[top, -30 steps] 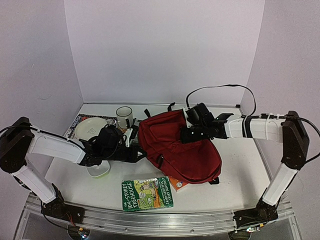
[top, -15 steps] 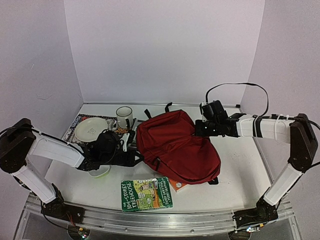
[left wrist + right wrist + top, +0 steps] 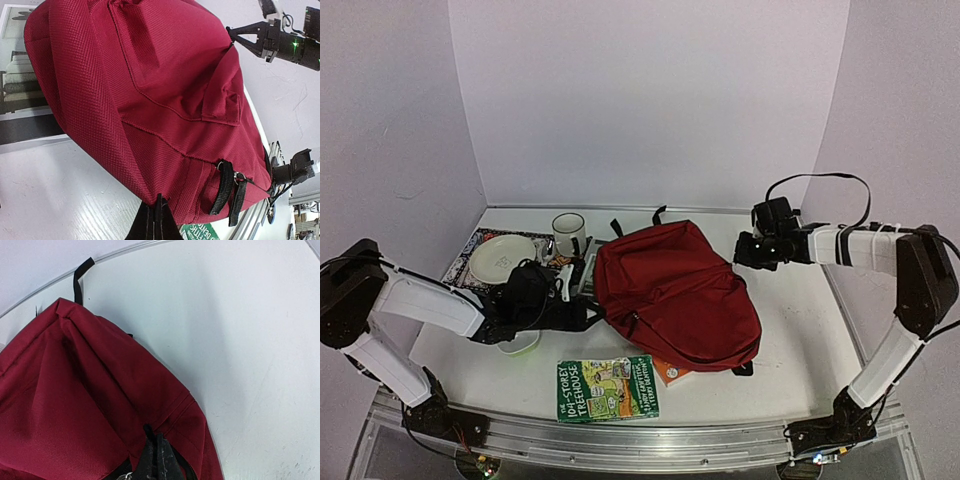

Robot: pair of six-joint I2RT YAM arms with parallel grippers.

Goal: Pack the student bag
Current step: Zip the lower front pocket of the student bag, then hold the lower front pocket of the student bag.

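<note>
The student bag [image 3: 670,295], dark red with black straps, lies on its side mid-table. My left gripper [image 3: 588,313] is at its left edge, shut. In the left wrist view the shut tips [image 3: 157,199] pinch a peaked corner of the bag's fabric [image 3: 150,90]. My right gripper [image 3: 740,255] is at the bag's upper right edge. Seen from the right wrist, it [image 3: 155,432] is shut over the bag [image 3: 75,405] beside the black zipper, and a short black cord end pokes out between the tips.
A green paperback [image 3: 608,388] lies in front of the bag, and an orange book [image 3: 670,370] pokes out from under it. A mug [image 3: 568,235], a plate [image 3: 503,257] on a printed mat and a pale bowl [image 3: 520,343] stand to the left.
My right gripper has moved right, from over the bag's middle to its right edge, and the bag has stretched and flattened with it. The left gripper has drawn slightly left.
</note>
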